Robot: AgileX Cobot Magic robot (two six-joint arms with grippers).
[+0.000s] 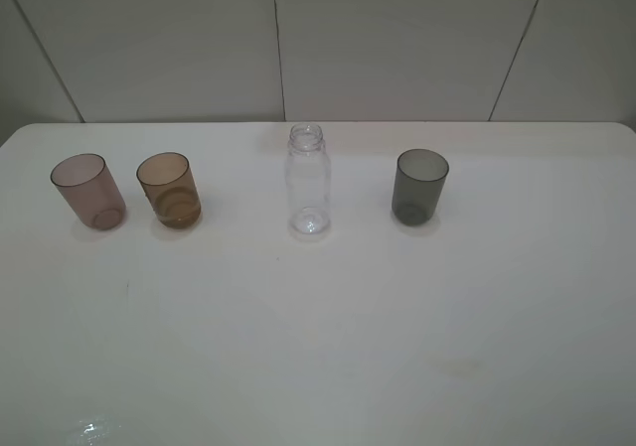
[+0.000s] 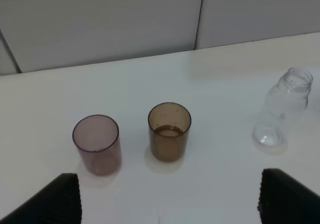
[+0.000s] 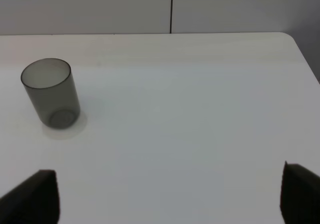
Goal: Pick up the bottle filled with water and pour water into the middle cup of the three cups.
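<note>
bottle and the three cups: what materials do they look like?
Bottle: clear colourless plastic, probably; thin glossy see-through wall, threaded neck. Pinkish cup, amber cup, grey cup: tinted translucent plastic, it seems; smooth, bases show through the walls. Glass can't be excluded.

Left tool (image 2: 167, 196) jaws wide apart, empty, right tool (image 3: 170, 196) likewise
</note>
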